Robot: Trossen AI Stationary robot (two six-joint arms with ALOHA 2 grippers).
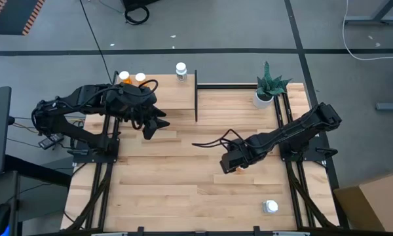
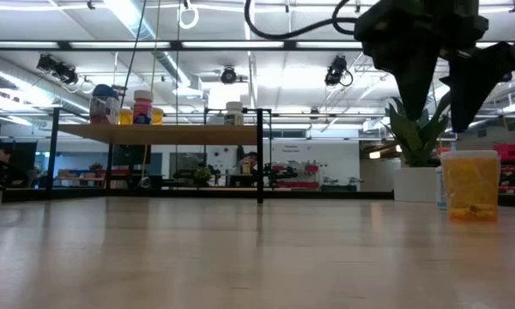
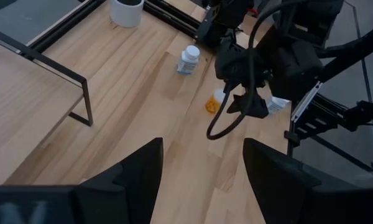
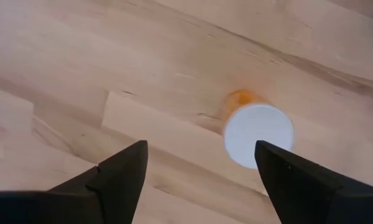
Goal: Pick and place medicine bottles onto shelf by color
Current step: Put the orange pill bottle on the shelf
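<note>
An orange medicine bottle (image 4: 258, 143) with a white cap stands upright on its base on the tabletop, also seen in the low view (image 2: 470, 184). My right gripper (image 4: 202, 180) hangs open above it, fingers pointing down and clear of the cap, which lies near one fingertip. From the side, my right gripper (image 2: 442, 99) is only just above the bottle. My left gripper (image 3: 202, 180) is open with nothing between its fingers, held high over the table just in front of the shelf (image 1: 154, 124). The shelf (image 2: 163, 133) carries several bottles, among them two orange ones (image 1: 124, 77) and a white one (image 1: 181, 71).
A white pot with a spiky green plant (image 1: 265, 98) stands at the far right. A white-capped bottle (image 1: 270, 207) stands near the table's front right edge. Another white bottle with a blue label (image 3: 188, 60) stands between the pot and the right arm.
</note>
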